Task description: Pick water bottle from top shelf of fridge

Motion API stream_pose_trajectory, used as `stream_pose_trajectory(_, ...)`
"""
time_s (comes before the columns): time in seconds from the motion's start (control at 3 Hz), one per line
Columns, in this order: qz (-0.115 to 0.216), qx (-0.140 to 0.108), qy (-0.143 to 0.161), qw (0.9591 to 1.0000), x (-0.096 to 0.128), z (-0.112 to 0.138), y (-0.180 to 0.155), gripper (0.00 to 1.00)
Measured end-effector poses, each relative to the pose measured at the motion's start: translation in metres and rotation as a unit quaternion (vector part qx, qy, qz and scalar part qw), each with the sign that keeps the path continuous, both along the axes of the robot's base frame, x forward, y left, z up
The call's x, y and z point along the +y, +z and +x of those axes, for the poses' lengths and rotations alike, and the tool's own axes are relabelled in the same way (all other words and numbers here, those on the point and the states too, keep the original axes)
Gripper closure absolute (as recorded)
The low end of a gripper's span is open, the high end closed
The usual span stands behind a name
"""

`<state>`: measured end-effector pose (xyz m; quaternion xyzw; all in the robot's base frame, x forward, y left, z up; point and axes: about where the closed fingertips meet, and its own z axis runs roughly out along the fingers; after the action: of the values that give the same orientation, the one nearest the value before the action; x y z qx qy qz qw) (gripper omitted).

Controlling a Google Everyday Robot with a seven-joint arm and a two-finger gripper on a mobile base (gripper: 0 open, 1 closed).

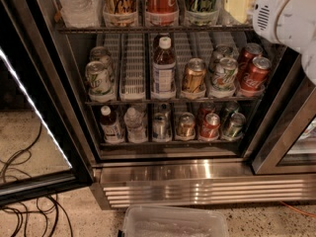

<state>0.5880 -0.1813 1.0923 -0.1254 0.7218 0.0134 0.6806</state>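
The fridge (pixel 173 174) stands open with three wire shelves. On the top shelf (pixel 148 28), at the far left, stands the water bottle (pixel 76 6): clear ribbed plastic, with only its lower part showing and a red label edge at the frame's top. Tall cans stand to its right. My arm's white housing (pixel 286 14) fills the upper right corner, in front of the top shelf's right end. My gripper is in view at the frame's top edge.
A brown-liquid bottle (pixel 163 65) and soda cans fill the middle shelf. Short cans and two small bottles are on the bottom shelf. The open glass door (pixel 44 181) is at the left, with black cables (pixel 24 216) on the floor. A clear plastic bin (pixel 173 223) lies below the fridge.
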Motion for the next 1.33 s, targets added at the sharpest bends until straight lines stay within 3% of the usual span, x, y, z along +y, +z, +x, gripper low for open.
stream_pose_trajectory(0.33, -0.002, -0.001, -0.026, 0.9997, -0.029, 0.003, 0.004, 0.44)
stream_pose_trajectory(0.67, -0.004, -0.004, -0.041, 0.9991, -0.043, 0.011, 0.008, 0.45)
stream_pose_trajectory(1.33, -0.006, -0.007, -0.034, 0.9994, -0.022, 0.03, 0.008, 0.46)
